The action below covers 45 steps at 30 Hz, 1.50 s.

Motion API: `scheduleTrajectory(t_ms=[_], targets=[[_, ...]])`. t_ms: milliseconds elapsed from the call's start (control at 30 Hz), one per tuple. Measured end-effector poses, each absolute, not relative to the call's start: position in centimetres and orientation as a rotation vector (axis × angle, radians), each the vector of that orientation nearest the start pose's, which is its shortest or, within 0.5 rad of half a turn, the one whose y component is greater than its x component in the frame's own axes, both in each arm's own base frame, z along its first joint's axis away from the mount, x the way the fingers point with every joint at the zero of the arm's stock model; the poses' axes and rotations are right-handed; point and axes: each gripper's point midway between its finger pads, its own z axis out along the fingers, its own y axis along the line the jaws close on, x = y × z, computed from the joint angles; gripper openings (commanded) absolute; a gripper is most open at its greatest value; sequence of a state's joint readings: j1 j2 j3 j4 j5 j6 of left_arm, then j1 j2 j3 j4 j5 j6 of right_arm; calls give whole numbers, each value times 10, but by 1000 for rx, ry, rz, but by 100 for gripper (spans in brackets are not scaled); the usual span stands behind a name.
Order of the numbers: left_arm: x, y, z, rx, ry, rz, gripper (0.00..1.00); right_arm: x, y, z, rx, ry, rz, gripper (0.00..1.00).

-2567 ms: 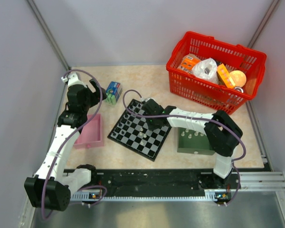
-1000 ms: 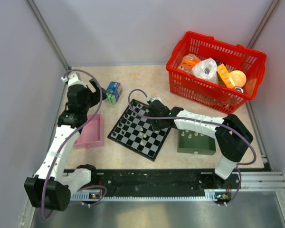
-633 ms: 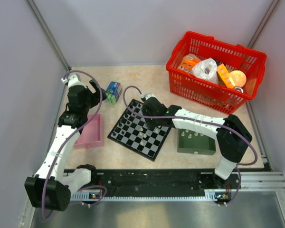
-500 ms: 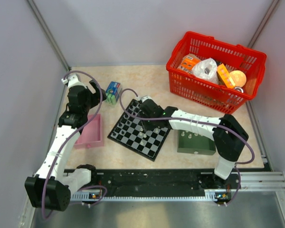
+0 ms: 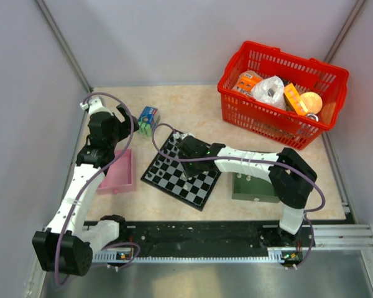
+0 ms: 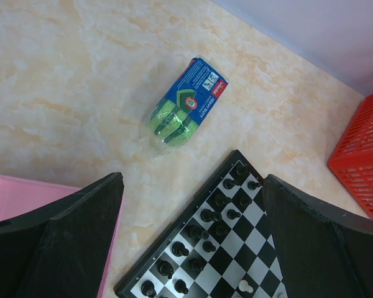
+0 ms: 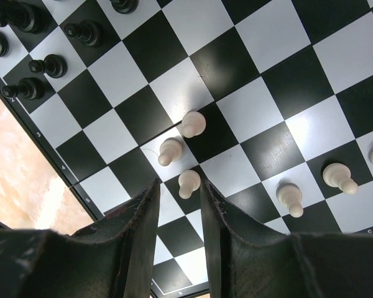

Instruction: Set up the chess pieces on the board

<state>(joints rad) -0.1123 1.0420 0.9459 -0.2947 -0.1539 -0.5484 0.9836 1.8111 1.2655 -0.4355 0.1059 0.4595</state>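
Dark pieces (image 6: 206,216) are standing on the board (image 5: 165,177), pale pawns (image 7: 192,123) only partly. The right pincer (image 7: 181,189) is hovering narrowed at one pawn (image 7: 188,181), grip unclear; the left pincer (image 6: 191,180) is standing spread.

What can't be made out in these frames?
- Right wrist: unclear whether right gripper grips the white pawn at its fingertips.
- Top view: that gripper hidden under its wrist; chess pieces on the board too small to identify.
- Left wrist: board cut off by bottom edge.
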Motion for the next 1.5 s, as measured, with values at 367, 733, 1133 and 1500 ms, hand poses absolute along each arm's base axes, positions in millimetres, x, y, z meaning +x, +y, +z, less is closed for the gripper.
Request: scheduleTrajectory(t_ms=[367,733,1133,1500], targets=[[354,-34,250,-524,1893,-285,99,239,360,64,-623,2527,419,31],[354,-34,250,-525,1893,-285,99,238,359,54,-623,2548,401,25],[354,-34,250,-527,1892,-285,99,238,358,54,-623,2550,399,26],[354,-34,250,-527,1892,-286,99,236,355,49,-627,2561,390,24]])
